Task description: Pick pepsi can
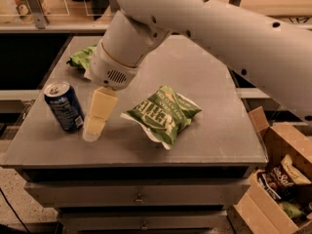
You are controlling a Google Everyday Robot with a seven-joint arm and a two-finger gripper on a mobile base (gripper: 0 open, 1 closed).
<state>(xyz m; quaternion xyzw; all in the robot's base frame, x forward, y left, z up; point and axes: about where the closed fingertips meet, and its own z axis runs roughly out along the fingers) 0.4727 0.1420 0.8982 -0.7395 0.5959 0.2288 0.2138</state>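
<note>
Camera view: one pepsi can [63, 106] stands upright on the table [219, 140], left side. Two green bags: back bag [82, 57], centre bag [163, 113]. The arm [234, 28] slants down from upper right, putting the end effector [91, 130] just right of the can; open or closed, cannot tell.

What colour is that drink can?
The pepsi can is dark blue, silver-topped, in the camera view; the gripper hangs beside it.
</note>
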